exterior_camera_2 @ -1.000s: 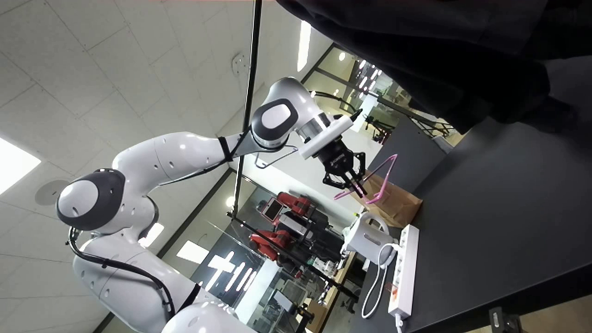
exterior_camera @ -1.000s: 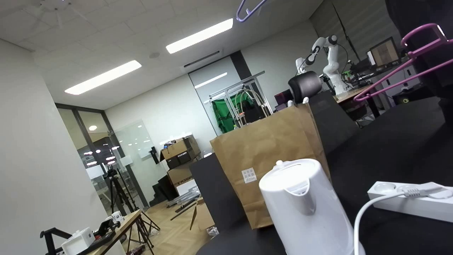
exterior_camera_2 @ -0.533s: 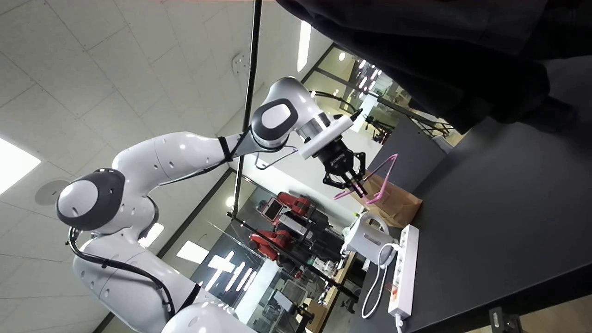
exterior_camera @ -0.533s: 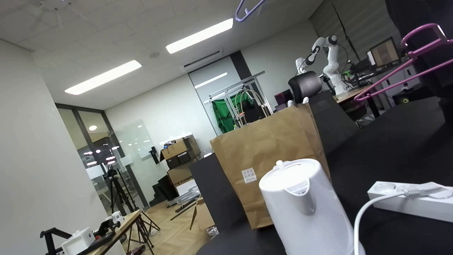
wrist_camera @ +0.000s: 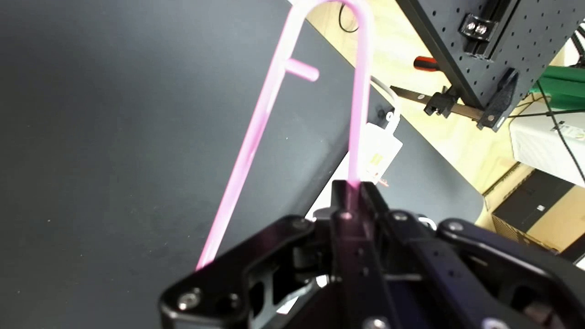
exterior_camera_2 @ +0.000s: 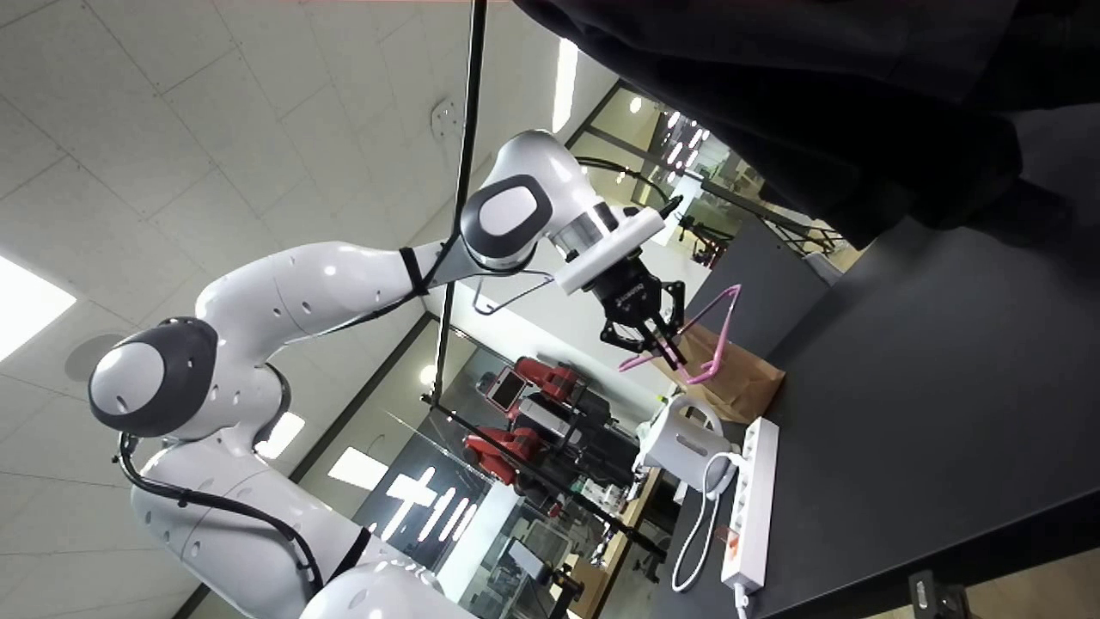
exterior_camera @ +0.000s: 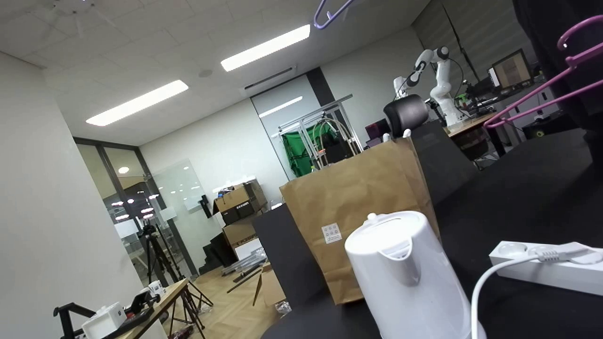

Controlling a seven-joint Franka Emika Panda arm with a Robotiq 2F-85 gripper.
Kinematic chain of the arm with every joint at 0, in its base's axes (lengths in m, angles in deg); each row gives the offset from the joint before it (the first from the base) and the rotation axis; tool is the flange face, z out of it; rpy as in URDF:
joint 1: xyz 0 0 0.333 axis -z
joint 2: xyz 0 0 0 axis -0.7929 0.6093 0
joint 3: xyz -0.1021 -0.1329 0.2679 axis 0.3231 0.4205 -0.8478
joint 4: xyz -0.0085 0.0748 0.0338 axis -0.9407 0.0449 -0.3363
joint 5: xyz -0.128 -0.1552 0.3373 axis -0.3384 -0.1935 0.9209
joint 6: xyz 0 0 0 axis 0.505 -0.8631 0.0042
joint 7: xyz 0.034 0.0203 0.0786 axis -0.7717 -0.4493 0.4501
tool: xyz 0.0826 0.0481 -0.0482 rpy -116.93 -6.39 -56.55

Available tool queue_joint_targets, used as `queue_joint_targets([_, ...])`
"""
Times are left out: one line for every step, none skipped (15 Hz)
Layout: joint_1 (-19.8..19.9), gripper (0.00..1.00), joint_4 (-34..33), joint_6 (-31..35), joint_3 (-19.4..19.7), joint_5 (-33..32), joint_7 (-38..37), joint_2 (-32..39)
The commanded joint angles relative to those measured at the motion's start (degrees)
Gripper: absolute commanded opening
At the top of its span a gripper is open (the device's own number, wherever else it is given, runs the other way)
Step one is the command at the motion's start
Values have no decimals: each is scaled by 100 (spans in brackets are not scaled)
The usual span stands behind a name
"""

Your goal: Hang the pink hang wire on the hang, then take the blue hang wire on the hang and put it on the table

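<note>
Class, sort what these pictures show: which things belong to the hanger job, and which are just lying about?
In the job:
pink hanger, gripped by the tool
blue hanger (what it hangs from is unclear)
dark table

Lying about:
white kettle
white power strip
brown paper bag
cardboard boxes

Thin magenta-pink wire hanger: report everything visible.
The thin magenta-pink wire hanger looks glossy, like coated wire, with rounded bends and a short inward peg; a curved part, probably the hook, is cropped in an exterior view. The black two-fingered gripper is shut on one bar, holding it tilted in air above the near-black flat tabletop. Nothing else visibly touches it.
</note>
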Motion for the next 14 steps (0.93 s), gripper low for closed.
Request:
queue_joint_targets([181,2,165,-325,393,63,475,-414])
queue_joint_targets([242,2,149,-454,511,89,629,-485])
queue_joint_targets([291,2,96,-630,615,120,756,-541])
queue_joint_targets([328,2,38,-804,709,135,875,-573])
queue_joint_targets([357,2,-38,-1016,794,175,970,-610])
queue_joint_targets([378,2,-121,-1226,868,238,1030,-631])
queue_joint_targets([388,2,-211,-1426,931,311,1085,-646])
queue_joint_targets([383,2,-353,-1675,980,404,1092,-633])
queue_joint_targets([379,2,-500,-1924,1022,514,1110,-610])
queue_joint_targets([370,2,-668,-2150,1048,654,1068,-582])
queue_joint_targets([359,2,-852,-2370,1060,797,1019,-544])
queue_joint_targets([356,2,-1011,-2544,1066,930,980,-515])
queue_joint_targets([359,2,-1174,-2708,1073,1072,955,-485])
queue_joint_targets([360,2,-1343,-2839,1072,1219,899,-469])
